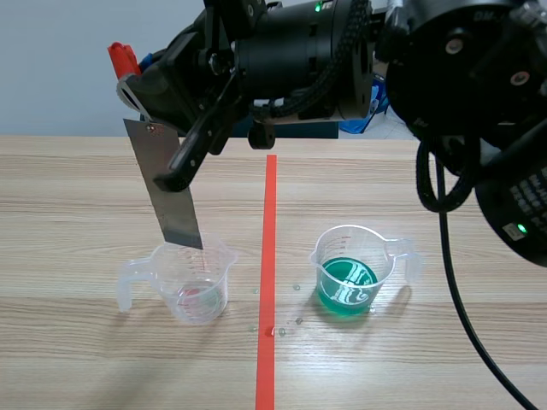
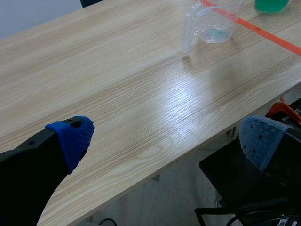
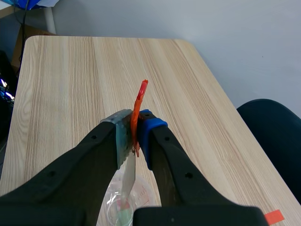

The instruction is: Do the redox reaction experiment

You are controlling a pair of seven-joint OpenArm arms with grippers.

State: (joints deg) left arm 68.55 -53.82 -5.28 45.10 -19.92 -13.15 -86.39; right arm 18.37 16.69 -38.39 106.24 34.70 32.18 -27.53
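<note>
Wood table [image 1: 85, 179]: right gripper [image 3: 134, 136] clenched strip [image 1: 171, 192], tip still above clear beaker [image 1: 198, 286], left gripper [image 2: 165, 139] sat released; strip needed lowering plumb, off walls.

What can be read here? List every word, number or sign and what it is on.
No text is legible.
White print on the right arm's housing: too blurred to read.
Metal strip, clear measuring cup, cup of green liquid: no readable marks.
</note>
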